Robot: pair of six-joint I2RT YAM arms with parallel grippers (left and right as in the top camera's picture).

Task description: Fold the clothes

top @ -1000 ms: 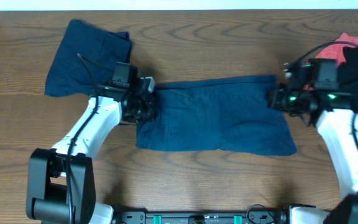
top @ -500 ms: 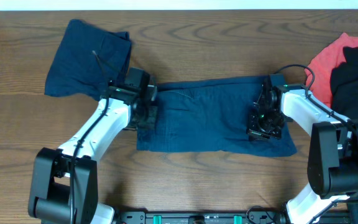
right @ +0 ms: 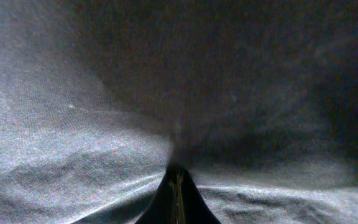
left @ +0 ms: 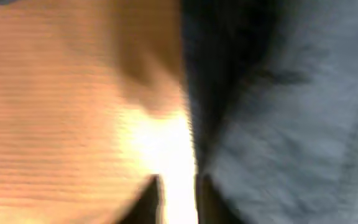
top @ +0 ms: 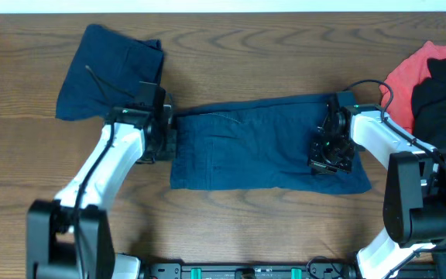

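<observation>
On my overhead feed the navy shorts [top: 262,143] lie spread flat across the middle of the counter [top: 269,225], long side running left to right. The left end effector [top: 163,132] sits at their left edge. Its wrist feed is badly blurred, but I can make out the two tips standing slightly apart with bare wood showing between them and nothing in their grip. The right end effector [top: 330,151] is down on the right part of the shorts. Its tips are fully together and the cloth puckers in creases toward them, so I read it as only pressing on the fabric. A second navy piece [top: 111,74] lies at the far left, and a coral-red garment [top: 405,74] and a black garment [top: 444,89] lie at the far right.
</observation>
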